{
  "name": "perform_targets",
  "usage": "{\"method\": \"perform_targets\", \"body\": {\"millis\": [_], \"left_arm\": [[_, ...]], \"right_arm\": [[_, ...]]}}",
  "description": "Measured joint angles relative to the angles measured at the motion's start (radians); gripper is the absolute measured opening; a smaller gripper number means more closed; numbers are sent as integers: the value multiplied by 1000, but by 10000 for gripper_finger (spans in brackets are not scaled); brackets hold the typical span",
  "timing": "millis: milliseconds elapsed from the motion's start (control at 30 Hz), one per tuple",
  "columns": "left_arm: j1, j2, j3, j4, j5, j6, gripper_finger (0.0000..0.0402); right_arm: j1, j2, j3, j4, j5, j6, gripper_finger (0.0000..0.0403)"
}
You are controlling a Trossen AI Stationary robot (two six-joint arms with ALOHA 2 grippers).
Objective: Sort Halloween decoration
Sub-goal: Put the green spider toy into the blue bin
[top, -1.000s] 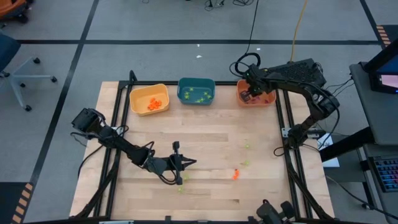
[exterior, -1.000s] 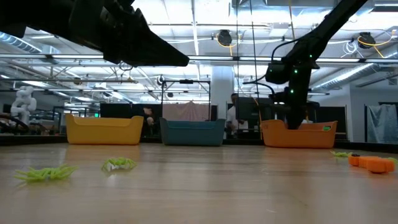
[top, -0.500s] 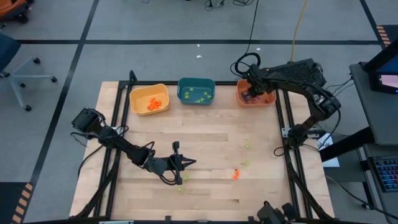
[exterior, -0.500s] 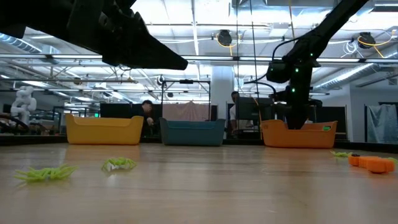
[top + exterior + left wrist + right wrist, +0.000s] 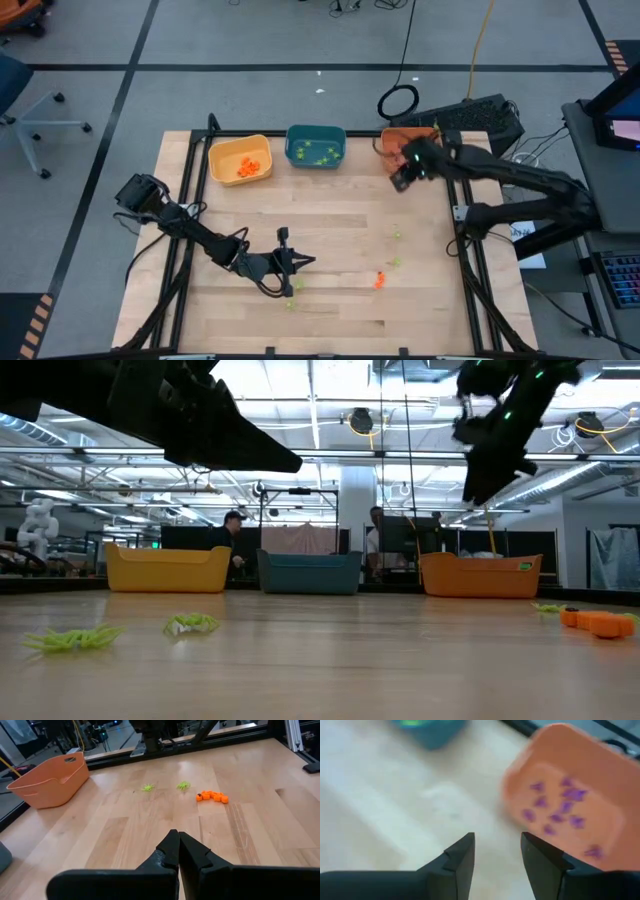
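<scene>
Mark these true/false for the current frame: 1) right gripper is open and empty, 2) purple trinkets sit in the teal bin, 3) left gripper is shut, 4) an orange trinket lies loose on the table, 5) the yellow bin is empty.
1) True: the right gripper is open with nothing between its fingers.
2) False: the purple trinkets are in the orange bin; the teal bin holds green ones.
3) True: the left gripper is shut.
4) True: the orange trinket is on the table.
5) False: the yellow bin holds orange pieces.
</scene>
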Motion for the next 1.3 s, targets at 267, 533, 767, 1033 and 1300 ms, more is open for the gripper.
{"method": "perform_targets", "body": {"millis": [267, 533, 767, 1033, 1300], "left_arm": [[0, 0, 0, 0, 0, 0, 6], [-3, 0, 0, -35, 0, 0, 6], [-5, 0, 0, -75, 0, -24, 6], [-5, 0, 0, -82, 3, -26, 6], [-73, -66, 1, -187, 125, -45, 6]], "right_arm": [[377, -64, -24, -40, 88, 185, 144], [667, 28, -24, 8, 134, 221, 144], [893, 142, -24, 33, 118, 256, 144], [1051, 281, -25, 112, 105, 393, 144], [1152, 386, -25, 241, 58, 482, 144]]}}
